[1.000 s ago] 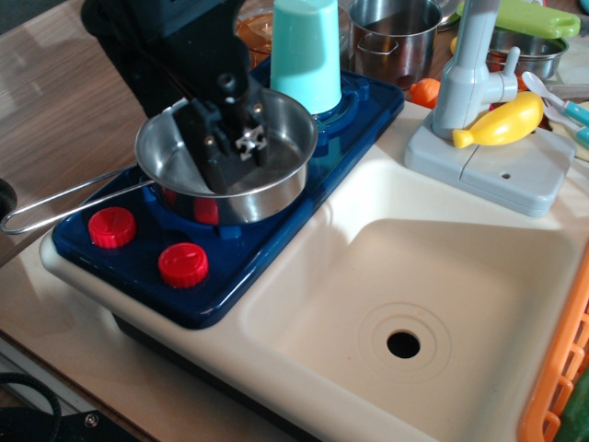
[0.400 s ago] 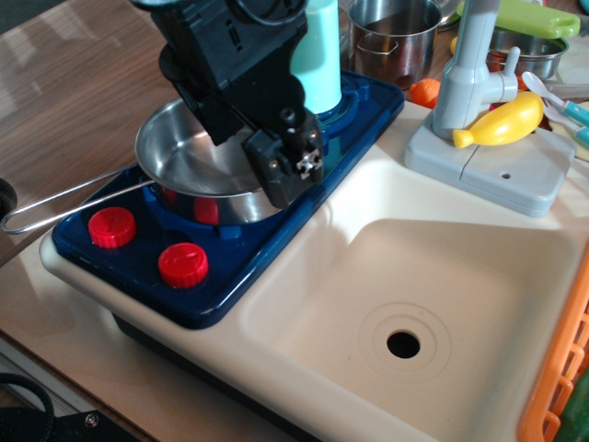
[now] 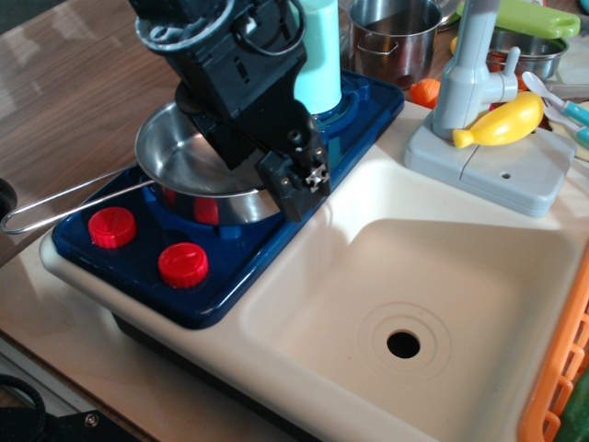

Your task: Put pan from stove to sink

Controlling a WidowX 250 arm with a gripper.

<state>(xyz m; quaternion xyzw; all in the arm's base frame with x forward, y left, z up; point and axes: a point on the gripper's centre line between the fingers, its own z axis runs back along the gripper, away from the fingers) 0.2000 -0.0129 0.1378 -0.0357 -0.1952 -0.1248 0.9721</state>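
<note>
The shiny steel pan (image 3: 179,161) sits on the front burner of the dark blue stove (image 3: 230,253), with its wire loop handle (image 3: 64,195) pointing left over the wooden table. My black gripper (image 3: 296,180) hangs over the pan's right rim. One finger (image 3: 293,175) shows outside the rim; the other shows inside the pan. The jaws look open, astride the rim. The pan rests level on the burner. The cream sink (image 3: 460,267), with its round drain hole (image 3: 403,344), lies to the right and holds nothing.
A teal cup (image 3: 320,55) stands on the back burner just behind the gripper. A grey faucet (image 3: 469,74) with a yellow toy (image 3: 504,122) stands behind the sink. A steel pot (image 3: 396,37) is at the back, and an orange basket (image 3: 561,378) is at the right edge.
My gripper has moved from the middle of the pan's inside to its right rim and come a little lower. The pan has not moved.
</note>
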